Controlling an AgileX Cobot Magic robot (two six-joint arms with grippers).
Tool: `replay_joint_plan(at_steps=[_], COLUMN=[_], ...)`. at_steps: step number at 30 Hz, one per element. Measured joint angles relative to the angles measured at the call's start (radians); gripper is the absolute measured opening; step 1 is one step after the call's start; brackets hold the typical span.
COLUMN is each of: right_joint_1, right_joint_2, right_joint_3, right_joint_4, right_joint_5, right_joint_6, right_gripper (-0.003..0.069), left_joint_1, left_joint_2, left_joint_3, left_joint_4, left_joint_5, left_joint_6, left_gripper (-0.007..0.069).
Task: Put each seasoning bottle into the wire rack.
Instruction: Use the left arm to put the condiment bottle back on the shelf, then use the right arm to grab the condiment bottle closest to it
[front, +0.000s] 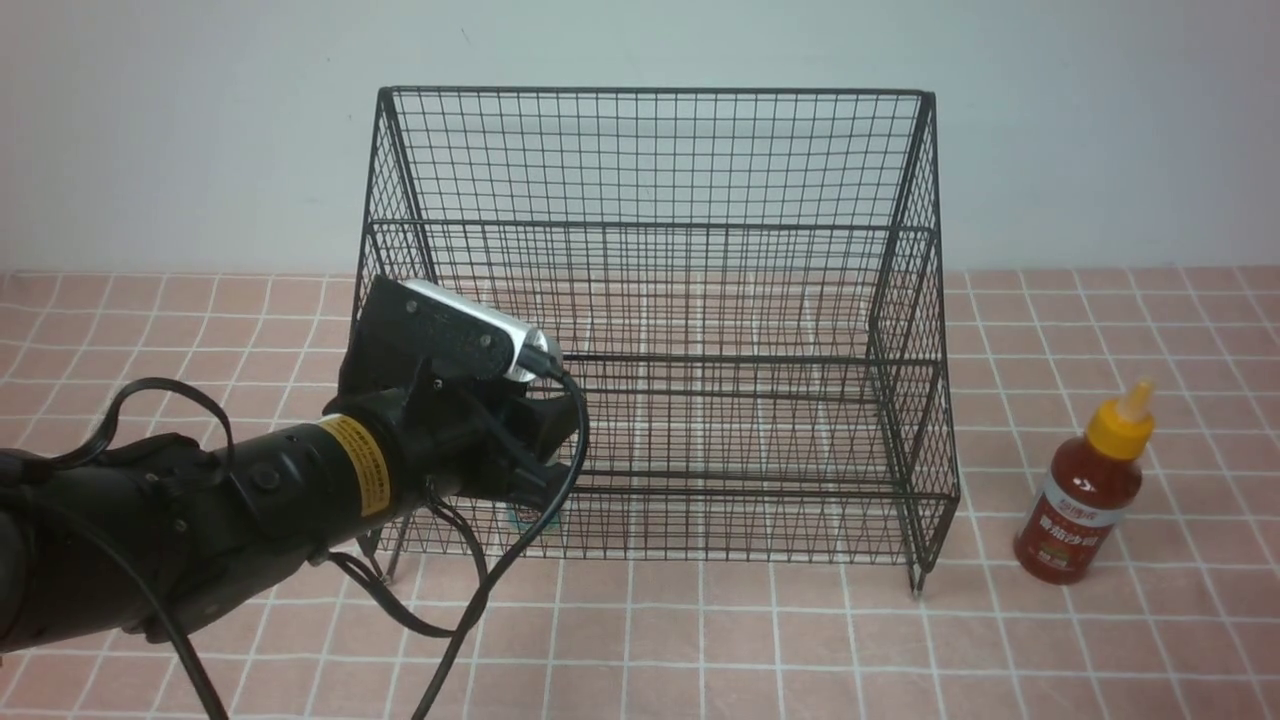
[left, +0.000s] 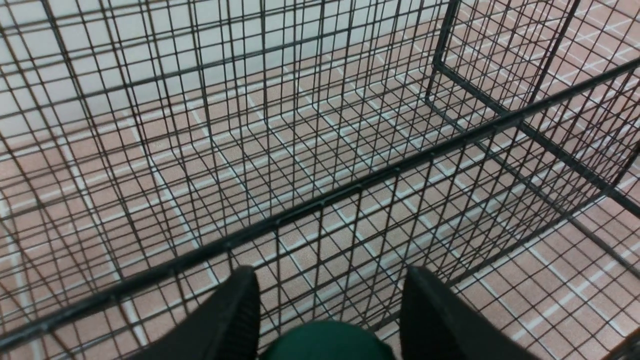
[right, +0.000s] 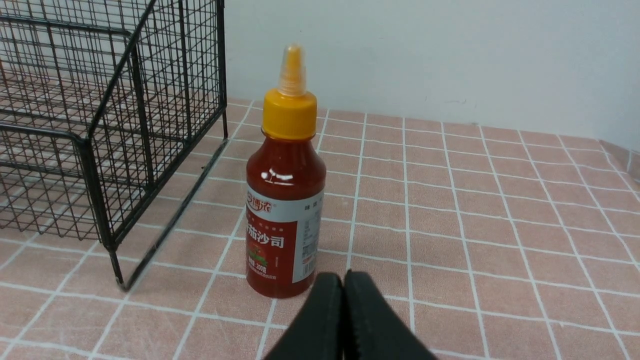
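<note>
Left end effector (left: 330, 274) astride green cap (left: 327, 342)

The light is even and fairly bright, coming from above, so the wire rack (front: 650, 92) throws only faint, soft shadows on the tiles. A small white glare spot sits on the shoulder of the red sauce bottle (right: 285, 200). In my left wrist view the nearest mesh smears a little. My left gripper (left: 330, 272) and the green cap (left: 327, 342) look soft, perhaps too close to focus. The front view is mildly grainy.
</note>
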Motion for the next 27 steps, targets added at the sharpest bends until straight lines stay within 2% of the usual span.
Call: replay_joint_plan(at_steps=[9, 13, 15, 19, 23, 25, 26, 27], right_joint_1=[0.000, 0.000, 0.000, 0.000, 0.000, 0.000, 0.000, 0.000], right_joint_2=[0.000, 0.000, 0.000, 0.000, 0.000, 0.000, 0.000, 0.000], right_joint_3=[0.000, 0.000, 0.000, 0.000, 0.000, 0.000, 0.000, 0.000], right_joint_4=[0.000, 0.000, 0.000, 0.000, 0.000, 0.000, 0.000, 0.000], right_joint_5=[0.000, 0.000, 0.000, 0.000, 0.000, 0.000, 0.000, 0.000], right_joint_6=[0.000, 0.000, 0.000, 0.000, 0.000, 0.000, 0.000, 0.000], right_gripper=[-0.0009, -0.0009, -0.0009, -0.0009, -0.0009, -0.0009, -0.0009, -0.0009], left_joint_1=[0.001, 0.001, 0.001, 0.000, 0.000, 0.000, 0.000, 0.000], left_joint_2=[-0.143, -0.332, -0.432, -0.634, -0.795, -0.855, -0.861, -0.902], left_joint_3=[-0.001, -0.001, -0.001, -0.001, -0.001, -0.001, -0.001, -0.001], left_joint_4=[-0.002, 0.074, 0.128, 0.252, 0.393, 0.481, 0.481, 0.553], left_joint_5=[0.082, 0.238, 0.308, 0.379, 0.388, 0.388, 0.388, 0.387], left_joint_6=[-0.004, -0.085, -0.155, -0.339, -0.522, -0.579, -0.584, -0.609], left_gripper=[0.0384, 0.0307, 0.0235, 0.0046, -0.0003, -0.0007, -0.0007, -0.0007])
